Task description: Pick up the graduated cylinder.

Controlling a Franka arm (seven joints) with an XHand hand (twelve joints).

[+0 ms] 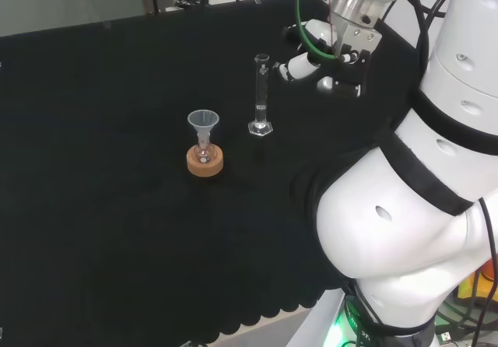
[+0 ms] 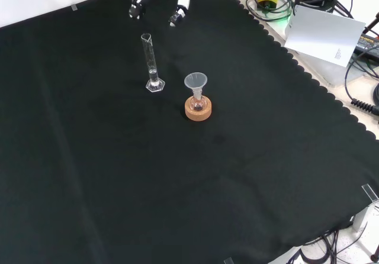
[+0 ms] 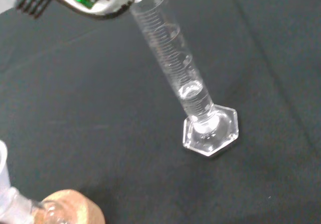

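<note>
The arm's (image 1: 405,230) smooth white links, banded in black, bulk at the right of the head view. Beyond them the black cloth (image 2: 118,187) lies matte and faintly creased, its edge scalloped in the front view.

On it stands the cylinder (image 1: 261,98): a thin, clear, upright tube with fine graduation lines and a flat hexagonal foot, shown large in the wrist view (image 3: 185,83), where a little clear liquid seems to sit low in the tube. In the front view (image 2: 151,63) it stands left of the flask and slightly farther off.

Near it, apart, is a round cork ring (image 1: 205,160) holding a small round flask (image 2: 198,104), with a pale translucent cone-shaped funnel (image 1: 203,121) set in its neck.

The hand (image 1: 327,55), black and white, hovers to the right of the cylinder's top in the head view, close but not touching. Its fingers (image 2: 180,6) are spread apart, gently bent, and hold nothing; in the front view they point down from the top edge, above the cylinder.
</note>
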